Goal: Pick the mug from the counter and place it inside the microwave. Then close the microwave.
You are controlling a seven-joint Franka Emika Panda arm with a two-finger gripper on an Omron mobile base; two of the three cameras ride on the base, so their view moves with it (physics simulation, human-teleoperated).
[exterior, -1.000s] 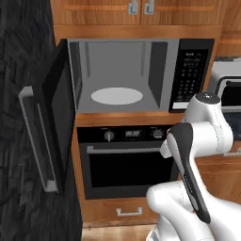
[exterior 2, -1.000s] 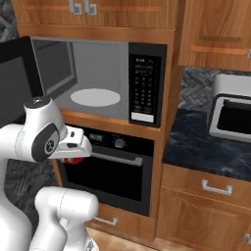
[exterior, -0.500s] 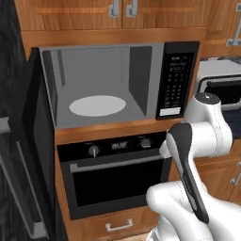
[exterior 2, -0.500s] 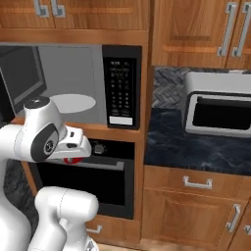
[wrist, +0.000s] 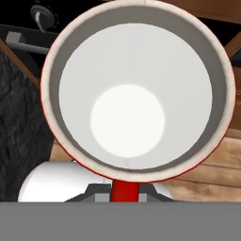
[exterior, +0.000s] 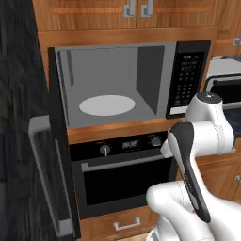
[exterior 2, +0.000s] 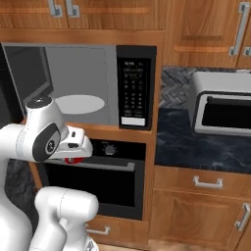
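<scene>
The mug [wrist: 132,94] fills the hand view, its white inside facing the camera and its red handle [wrist: 124,190] at the bottom, where my gripper [wrist: 124,195] is shut on it. In the right base view a sliver of the red mug [exterior 2: 73,160] shows under the hand, in front of the oven and below the microwave [exterior 2: 78,83]. The microwave [exterior: 117,84] stands open, its white turntable [exterior: 107,104] bare and its dark door [exterior: 52,179] swung out to the left. The dark counter [exterior 2: 196,147] lies to the right.
A black oven [exterior: 127,174] with knobs sits under the microwave. A silver toaster oven [exterior 2: 223,110] stands on the counter at right. The keypad panel [exterior 2: 136,88] borders the microwave cavity. Wooden cabinets run above and below. A dark wall panel [exterior: 19,117] is at left.
Both base views have shifted as the base moved, bringing the microwave closer and the toaster oven further into view. The mug stays in the shut gripper, low in front of the oven.
</scene>
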